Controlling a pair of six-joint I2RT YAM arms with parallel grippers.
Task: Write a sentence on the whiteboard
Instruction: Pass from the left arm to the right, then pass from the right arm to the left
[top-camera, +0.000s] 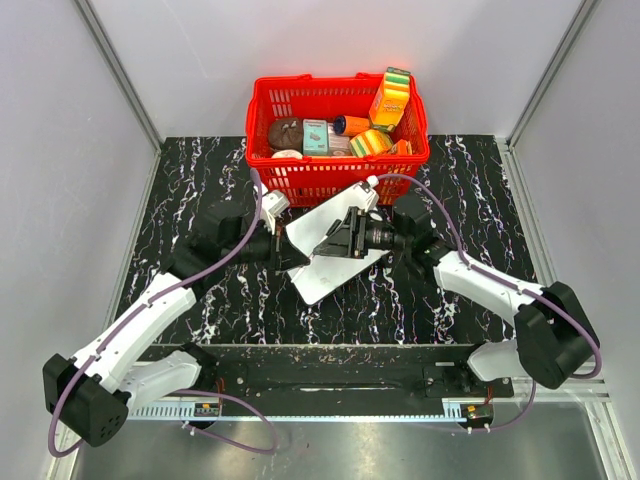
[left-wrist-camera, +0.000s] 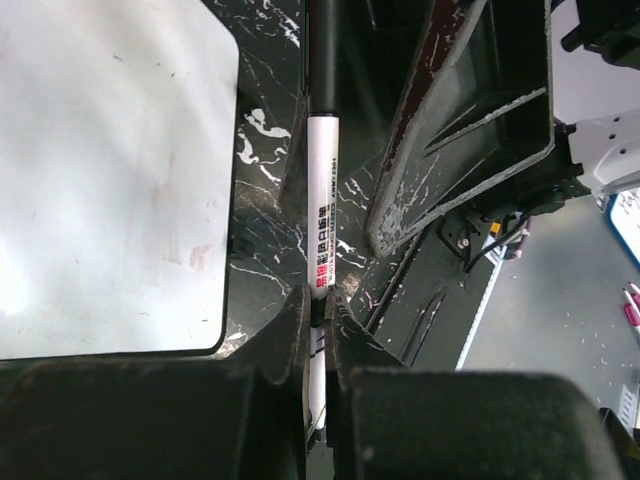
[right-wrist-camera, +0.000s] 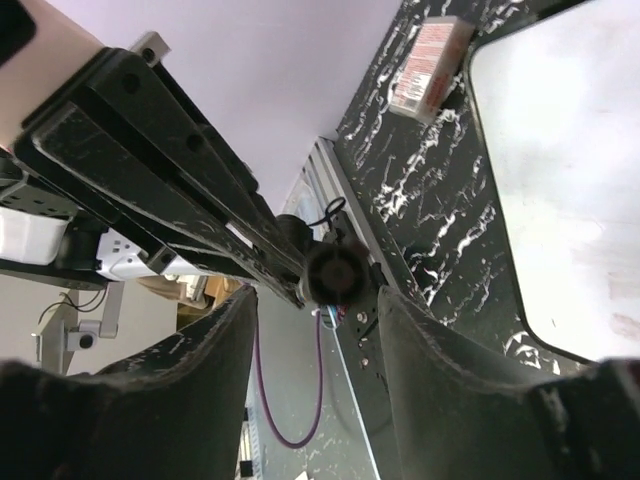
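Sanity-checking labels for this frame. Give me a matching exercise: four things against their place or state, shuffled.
Things
1. marker
2. whiteboard
3. red basket
4. right gripper

Place or state
A. jaws apart, the marker's black end between them
B. at the far edge of the table, packed with goods
C. clamped in the left gripper
D. lying flat on the black marbled table, no writing on the part that shows

Pairs: 1-C, 2-D, 3-B, 4-A
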